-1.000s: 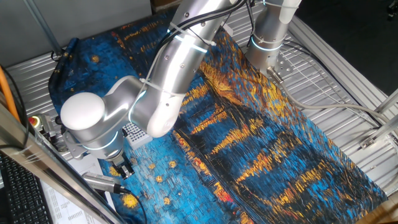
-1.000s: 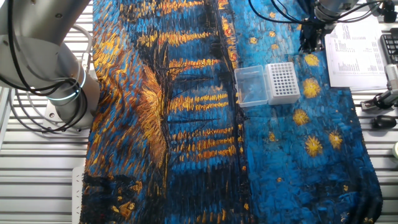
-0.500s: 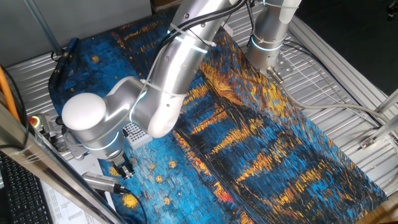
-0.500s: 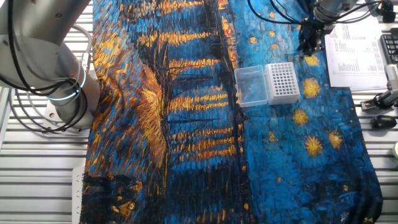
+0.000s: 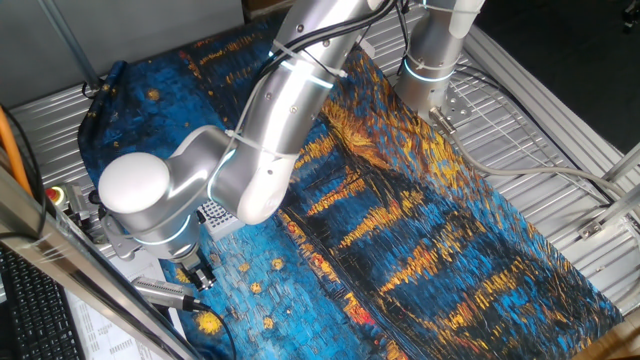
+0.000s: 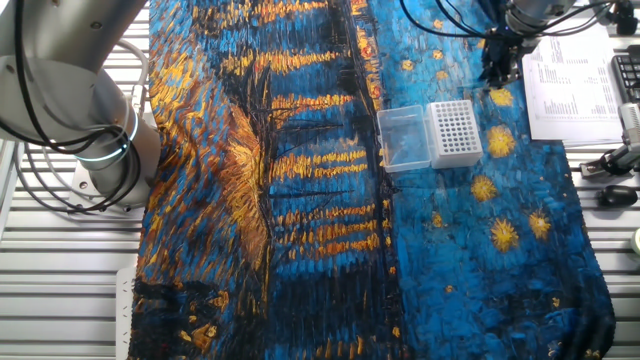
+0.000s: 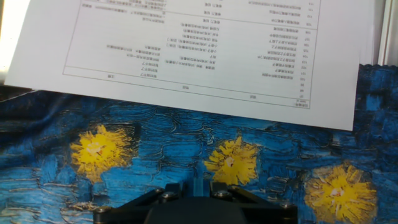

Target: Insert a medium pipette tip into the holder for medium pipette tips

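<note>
The holder for medium pipette tips (image 6: 455,133) is a small white square block with a dense grid of dark holes. It stands on the blue painted cloth and is partly hidden behind the arm in one fixed view (image 5: 214,213). My gripper (image 6: 500,62) hovers just beyond the holder, near the paper sheet, and shows low at the left in one fixed view (image 5: 200,272). In the hand view my gripper (image 7: 198,185) points down at the cloth. Its jaws are close together on a thin translucent pipette tip (image 7: 198,183), most of which is hidden.
A clear plastic box (image 6: 404,138) sits against the holder's left side. A printed paper sheet (image 6: 570,80) lies at the cloth's edge and fills the top of the hand view (image 7: 186,50). Tools lie by the right edge (image 6: 610,165). The second arm's base (image 6: 100,150) stands at the left.
The arm has shifted very slightly over the same spot. The holder and the clear box have not moved.
</note>
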